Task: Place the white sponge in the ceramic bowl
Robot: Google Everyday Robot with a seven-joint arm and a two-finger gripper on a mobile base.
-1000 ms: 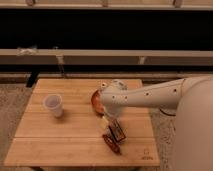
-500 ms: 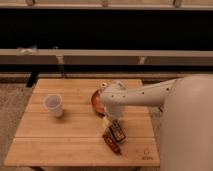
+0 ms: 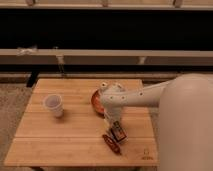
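Observation:
The ceramic bowl [image 3: 95,102] is orange-red and shallow. It sits at the middle of the wooden table [image 3: 70,140], and my arm's white wrist hides its right part. My gripper [image 3: 117,132] points down at the table just in front of the bowl, pale against the wood. The small pale shape at the upper left side of a dark box is my gripper's finger, between it and the bowl. I cannot tell whether the gripper holds the box.
A pale translucent plastic cup [image 3: 54,105] stands on the table's left half. A reddish-brown elongated item [image 3: 112,144] lies just in front of the gripper near the front edge. A dark rail and wall run behind the table.
My arm and gripper have moved down over the same spot in front of the bowl, and the gripper has begun to close. The cup, bowl and reddish item have stayed put.

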